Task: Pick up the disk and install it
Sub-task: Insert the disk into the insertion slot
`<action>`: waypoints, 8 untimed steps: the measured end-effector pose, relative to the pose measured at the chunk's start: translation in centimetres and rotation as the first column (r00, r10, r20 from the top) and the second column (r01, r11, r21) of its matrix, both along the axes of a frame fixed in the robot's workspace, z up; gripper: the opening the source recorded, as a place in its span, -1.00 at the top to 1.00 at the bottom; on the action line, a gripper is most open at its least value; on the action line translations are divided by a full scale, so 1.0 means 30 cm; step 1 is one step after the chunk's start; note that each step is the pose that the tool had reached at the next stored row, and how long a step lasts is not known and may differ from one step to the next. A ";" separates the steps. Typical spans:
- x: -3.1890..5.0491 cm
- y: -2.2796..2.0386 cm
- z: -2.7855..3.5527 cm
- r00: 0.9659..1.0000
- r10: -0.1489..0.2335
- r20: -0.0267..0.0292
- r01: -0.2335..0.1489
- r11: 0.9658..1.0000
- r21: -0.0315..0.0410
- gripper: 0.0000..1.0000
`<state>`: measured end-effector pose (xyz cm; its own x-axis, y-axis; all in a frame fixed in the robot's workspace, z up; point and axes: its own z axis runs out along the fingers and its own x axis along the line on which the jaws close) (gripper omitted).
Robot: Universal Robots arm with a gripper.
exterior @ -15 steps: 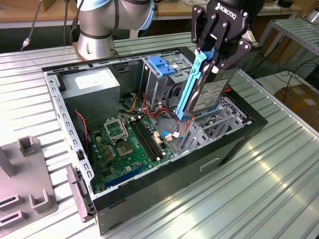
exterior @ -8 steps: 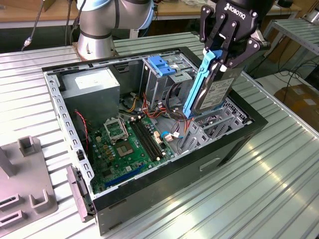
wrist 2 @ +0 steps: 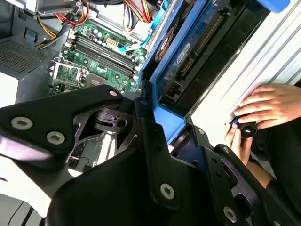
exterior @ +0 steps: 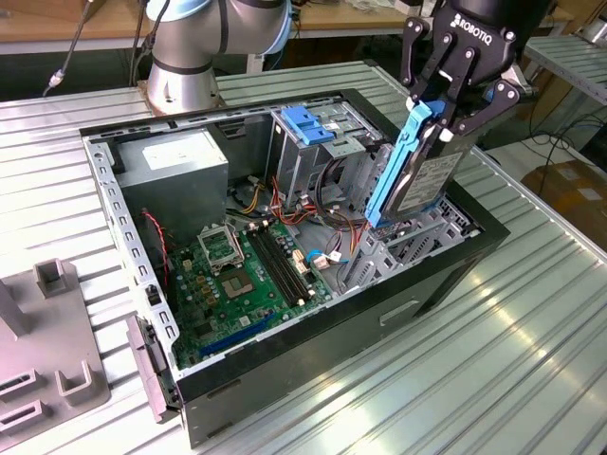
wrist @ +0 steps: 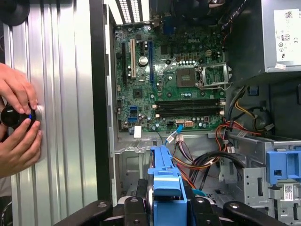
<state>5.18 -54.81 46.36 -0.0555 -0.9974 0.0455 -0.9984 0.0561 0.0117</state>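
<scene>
The disk (exterior: 424, 185), a black-and-silver drive in a blue plastic bracket (exterior: 392, 171), hangs steeply tilted over the open computer case (exterior: 313, 332) at the exterior view's right. Its lower end reaches down among the grey metal bay walls (exterior: 379, 251). My gripper (exterior: 455, 114) is shut on the disk's upper end, one black finger on each side. In the second wrist view the disk (wrist 2: 188, 61) runs away from the gripper (wrist 2: 162, 136) toward the case. In the first wrist view the blue bracket (wrist: 167, 181) sticks out between the fingers (wrist: 131, 207).
Inside the case lie a green motherboard (exterior: 242, 275), a grey power-supply box (exterior: 175, 166), a grey cage with a blue latch (exterior: 308, 123) and loose cables (exterior: 327, 256). A person's hands (wrist: 16, 117) hold a black knob on the ribbed table. A grey fixture (exterior: 47, 351) sits at the exterior view's left.
</scene>
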 end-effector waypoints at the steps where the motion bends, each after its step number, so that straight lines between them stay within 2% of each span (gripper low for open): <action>1: 0.003 0.000 -0.001 1.000 0.000 0.000 0.000 1.000 0.000 0.26; 6: 0.009 -0.005 -0.006 1.000 0.000 0.000 0.000 1.000 0.000 0.26; 8: 0.009 -0.018 -0.010 1.000 0.000 0.000 0.000 1.000 0.000 0.26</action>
